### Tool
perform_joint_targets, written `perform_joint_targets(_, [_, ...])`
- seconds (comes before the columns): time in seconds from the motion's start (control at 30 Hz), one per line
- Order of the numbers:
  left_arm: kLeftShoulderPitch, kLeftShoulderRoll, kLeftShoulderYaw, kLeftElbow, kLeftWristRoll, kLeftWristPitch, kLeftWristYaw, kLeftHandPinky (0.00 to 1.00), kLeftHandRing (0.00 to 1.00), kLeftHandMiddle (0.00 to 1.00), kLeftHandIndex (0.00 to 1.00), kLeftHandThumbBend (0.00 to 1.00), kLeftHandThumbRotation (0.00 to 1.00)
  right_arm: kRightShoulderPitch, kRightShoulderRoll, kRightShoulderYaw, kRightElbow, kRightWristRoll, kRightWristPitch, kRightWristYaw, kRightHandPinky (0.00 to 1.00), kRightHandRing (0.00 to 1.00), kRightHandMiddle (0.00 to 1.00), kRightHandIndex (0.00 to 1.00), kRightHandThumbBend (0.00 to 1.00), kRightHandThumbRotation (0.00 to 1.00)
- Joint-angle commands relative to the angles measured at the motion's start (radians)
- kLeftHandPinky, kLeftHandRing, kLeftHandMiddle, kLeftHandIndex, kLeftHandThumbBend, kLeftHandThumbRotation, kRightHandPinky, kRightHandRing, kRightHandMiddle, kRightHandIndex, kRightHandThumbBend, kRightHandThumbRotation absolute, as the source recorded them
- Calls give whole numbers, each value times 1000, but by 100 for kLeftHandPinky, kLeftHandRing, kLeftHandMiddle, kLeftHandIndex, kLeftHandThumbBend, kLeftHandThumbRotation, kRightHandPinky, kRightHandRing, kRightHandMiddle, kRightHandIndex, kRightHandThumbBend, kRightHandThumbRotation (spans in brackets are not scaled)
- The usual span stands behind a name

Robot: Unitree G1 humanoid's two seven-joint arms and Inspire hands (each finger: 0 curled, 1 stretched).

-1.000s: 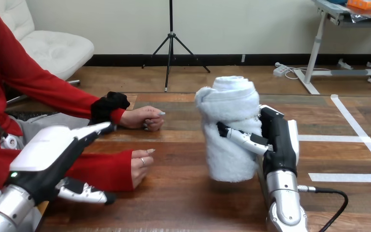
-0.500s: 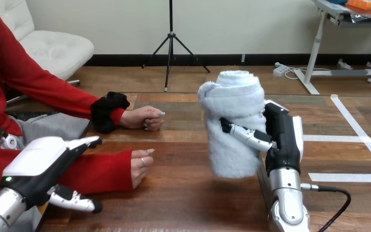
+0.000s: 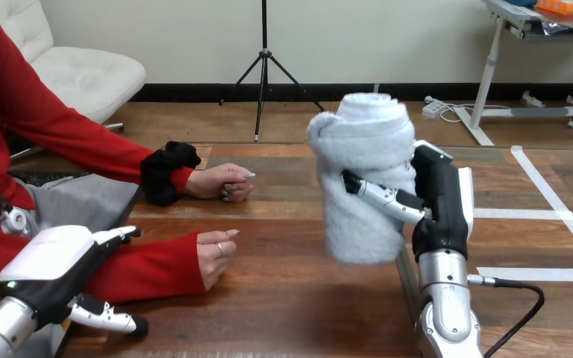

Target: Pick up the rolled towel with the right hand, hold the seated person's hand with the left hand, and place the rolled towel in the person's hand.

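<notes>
A rolled white towel [image 3: 362,175] stands upright in the air above the table, and my right hand [image 3: 436,201] is shut on it, thumb across its front. At the lower left my left hand [image 3: 56,261] is open, its fingers straight, low beside the person's red sleeve. The person's nearer hand [image 3: 215,255] rests loosely curled on the wood, a little right of my left hand and apart from it. Their farther hand [image 3: 224,181] lies on the table behind it.
The wooden table [image 3: 283,298] stretches between my two arms. A black cable [image 3: 518,309] loops from my right forearm at the lower right. White tape lines [image 3: 545,216] mark the table's right part.
My right hand has lifted the towel higher off the table. My left hand has dropped lower and back toward the bottom left corner. The person's hands have stayed put.
</notes>
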Motion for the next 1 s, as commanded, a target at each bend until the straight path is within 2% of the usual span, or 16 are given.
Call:
perform_joint_targets(0.0, [-120,2,-52,101,26,-1,71,75,82,86,89,100,48,-25,14,-13,-99,18,-35,5,21,24,37,40,78,0])
perform_joint_targets(0.33, [-186,-30,-137,230,61,29,166,75,80,84,88,100,51,3,21,-7,-160,16,-32,11,20,24,38,40,77,0])
perform_joint_targets(0.97, [-241,-85,-259,336,94,88,290,70,75,80,85,100,49,53,41,-5,-278,27,-2,20,20,24,38,39,78,0])
